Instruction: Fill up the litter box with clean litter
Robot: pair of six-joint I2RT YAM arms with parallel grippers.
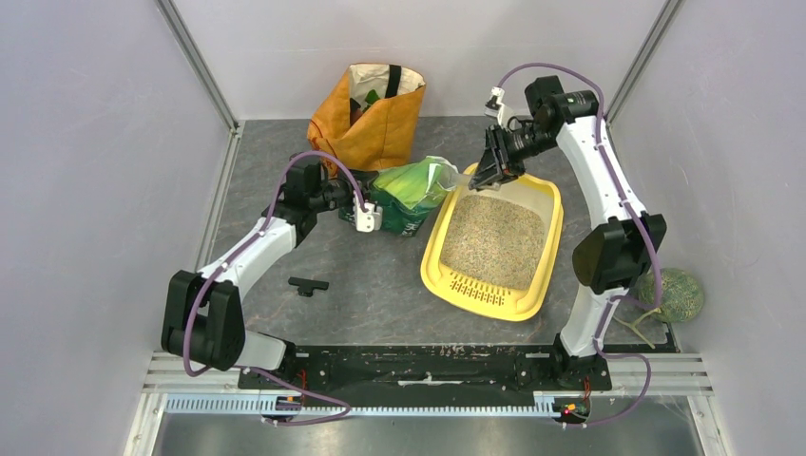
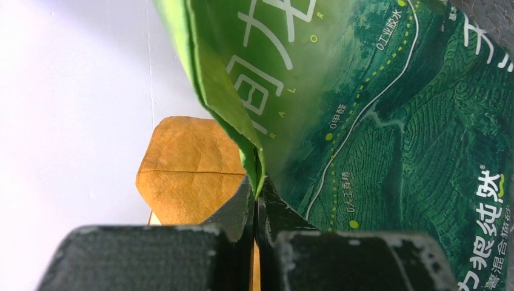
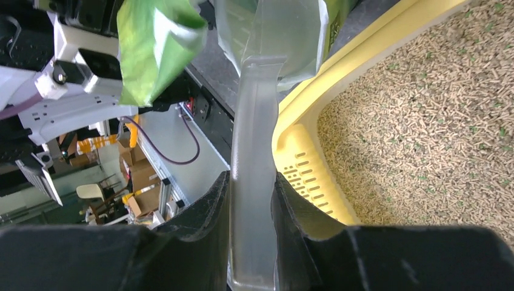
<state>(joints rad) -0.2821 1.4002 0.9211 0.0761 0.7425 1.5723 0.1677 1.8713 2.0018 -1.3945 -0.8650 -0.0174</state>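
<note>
Left fingers (image 2: 233, 218) pinch the green bag (image 2: 376, 121); right fingers (image 3: 200, 224) clamp clear plastic (image 3: 254, 182) by the litter box (image 3: 303, 145).

Two robot arms are in view, one left arm (image 1: 242, 258) and one right arm (image 1: 610, 180). Each carries one gripper, so there are two grippers: the left gripper (image 1: 376, 205) and the right gripper (image 1: 489, 173). Two purple cables (image 1: 323, 154) show, one per arm. There is one yellow litter box (image 1: 521, 306) holding one bed of tan litter (image 1: 494, 237). There are two bags: one green litter bag (image 1: 411, 188) and one orange bag (image 1: 366, 128). Single items are one translucent plastic scoop (image 3: 254, 151), one small black T-shaped piece (image 1: 308, 284) and one mottled green round object (image 1: 677, 294).
</note>
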